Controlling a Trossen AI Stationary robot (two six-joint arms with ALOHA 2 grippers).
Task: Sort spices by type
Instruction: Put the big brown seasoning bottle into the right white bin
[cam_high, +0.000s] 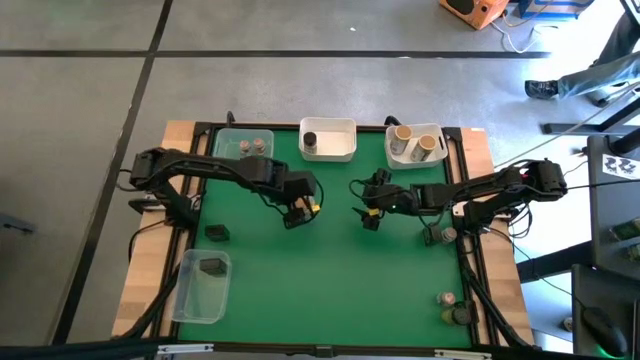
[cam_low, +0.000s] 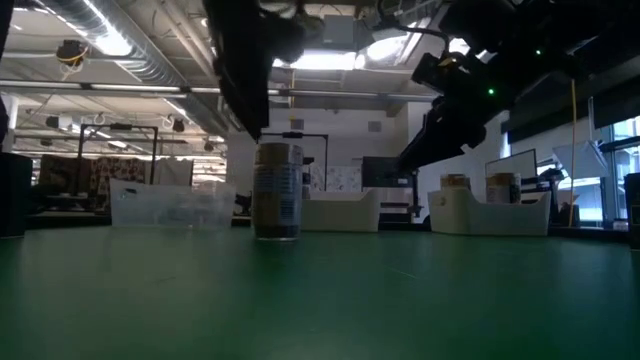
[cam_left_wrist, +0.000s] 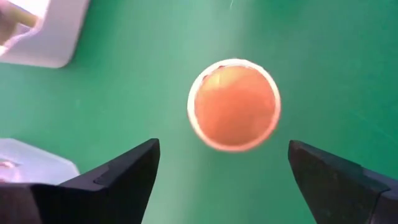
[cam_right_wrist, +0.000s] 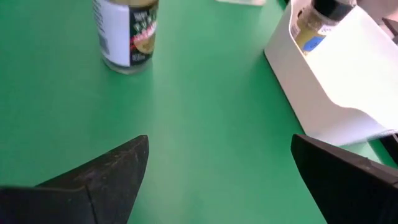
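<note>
Wide bare green mat (cam_high: 330, 270) across front-middle of bench, open for passing. One upright jar (cam_low: 277, 190) mid-mat, directly under left claw (cam_high: 298, 212), wide-open fingers (cam_left_wrist: 118, 174) clear of it on both sides. Right claw (cam_high: 368, 215) hanging just right of centre, also open. Back edge blocked by three tubs (cam_high: 328, 140). Clear tub (cam_high: 202, 286) and dark block (cam_high: 217, 233) at left; loose jars (cam_high: 452, 305) front-right.
</note>
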